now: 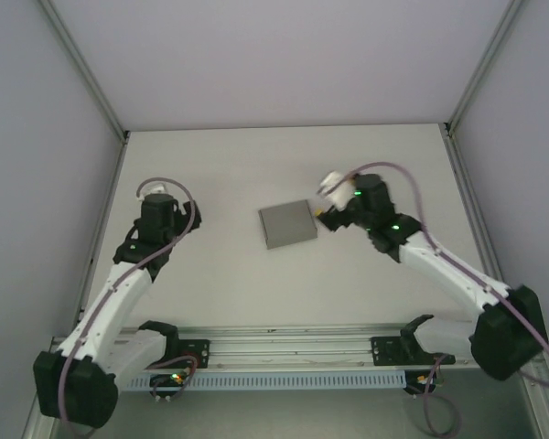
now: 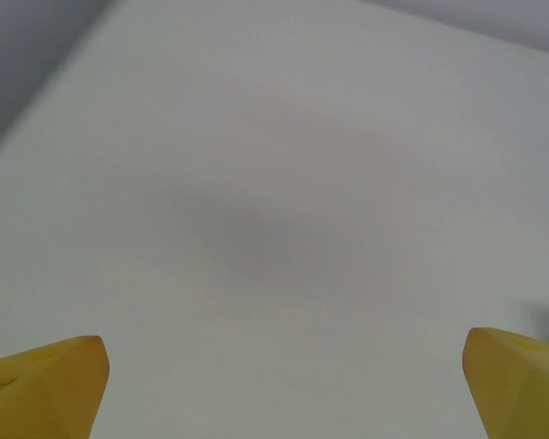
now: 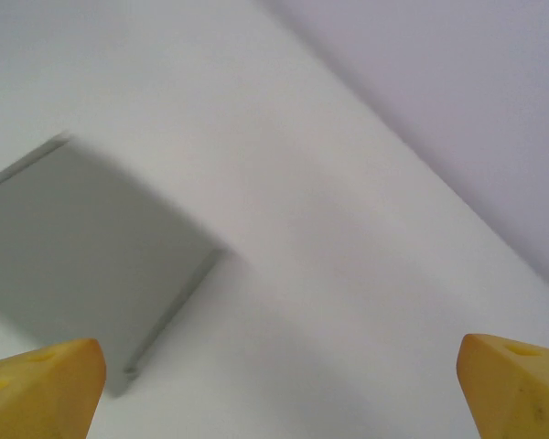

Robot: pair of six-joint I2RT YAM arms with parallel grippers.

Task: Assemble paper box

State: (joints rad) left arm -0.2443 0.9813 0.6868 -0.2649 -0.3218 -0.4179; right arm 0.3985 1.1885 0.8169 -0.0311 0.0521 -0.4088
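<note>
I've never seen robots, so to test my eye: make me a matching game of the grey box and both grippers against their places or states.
1 paper box
2 left gripper
3 right gripper

A open, over bare table
B open, close beside the box
C grey, lying mid-table

Pairs: 1-C, 2-A, 3-B.

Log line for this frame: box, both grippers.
paper box: shallow, on table | left gripper: open, apart from box | right gripper: open, beside box
</note>
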